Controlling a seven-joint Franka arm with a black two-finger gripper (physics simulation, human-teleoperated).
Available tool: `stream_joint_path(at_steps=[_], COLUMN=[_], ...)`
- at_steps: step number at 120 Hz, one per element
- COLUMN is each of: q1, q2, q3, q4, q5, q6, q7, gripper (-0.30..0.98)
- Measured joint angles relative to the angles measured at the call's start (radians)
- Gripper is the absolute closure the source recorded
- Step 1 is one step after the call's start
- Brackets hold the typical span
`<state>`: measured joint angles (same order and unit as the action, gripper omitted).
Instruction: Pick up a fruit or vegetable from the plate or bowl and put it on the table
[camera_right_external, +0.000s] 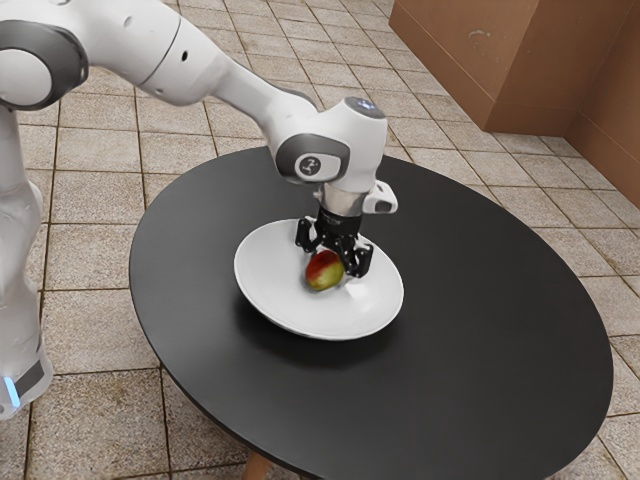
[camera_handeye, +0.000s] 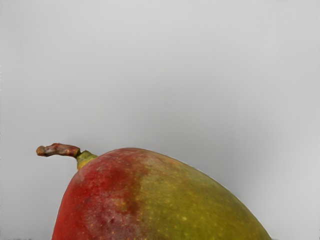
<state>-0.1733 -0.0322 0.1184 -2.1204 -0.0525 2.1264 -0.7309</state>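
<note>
Inside the ring of the white dish's rim (camera_right_external: 252, 297), the tool (camera_right_external: 333, 260) points down with room on every side before that raised edge. The rim's far part, toward the top of the exterior view, passes close behind the tool; the part nearest the camera lies farther from it. Beyond the dish, the black round surface (camera_right_external: 480, 330) spreads around the tool, with its widest stretch toward the exterior view's right and lower right. Its curved outer edge is much nearer the dish toward the exterior view's left. Past that edge, the tiled floor (camera_right_external: 95, 320) lies lower down, and a brown wall (camera_right_external: 480, 60) stands well apart from the tool, at the exterior view's upper right.

As for the tool itself, its two black fingers are spread wide, and it is released, gripping nothing. The mango (camera_right_external: 324, 272) sits in the dish, low at the fingers and just on the camera's side of them, its red part and yellow-green part both showing. Space shows between it and the finger on the exterior view's right; whether the other finger brushes it, I cannot tell. From the wrist, the mango is close under the tool, its short brown stem (camera_handeye: 59, 149) jutting out over the pale dish.
</note>
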Motion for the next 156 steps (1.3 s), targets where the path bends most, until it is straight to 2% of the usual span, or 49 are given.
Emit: stream_joint_path(at_steps=[31,54,81,91,115,129,141,156], q1=[0.009,0.209,0.31,0.315,0.303,0.19,0.136,0.004], q2=[-0.067,-0.08,-0.082,-0.08,-0.084,-0.08,-0.085,-0.083], q3=[0.005,0.018,0.074,0.085,0.088,0.076,-0.025,-0.143], q4=[0.028,0.072,0.084,0.084,0.101,0.15,0.215,0.288], q5=[0.019,0.035,0.037,0.03,0.023,0.021,0.021,0.018], q6=[0.0,-0.002,-0.005,-0.005,-0.004,-0.003,-0.003,-0.002], q7=[-0.027,-0.039,-0.045,-0.042,-0.034,-0.032,-0.03,-0.032], gripper=[0.31,0.3,0.3,0.17,0.04,0.02,0.01,0.0])
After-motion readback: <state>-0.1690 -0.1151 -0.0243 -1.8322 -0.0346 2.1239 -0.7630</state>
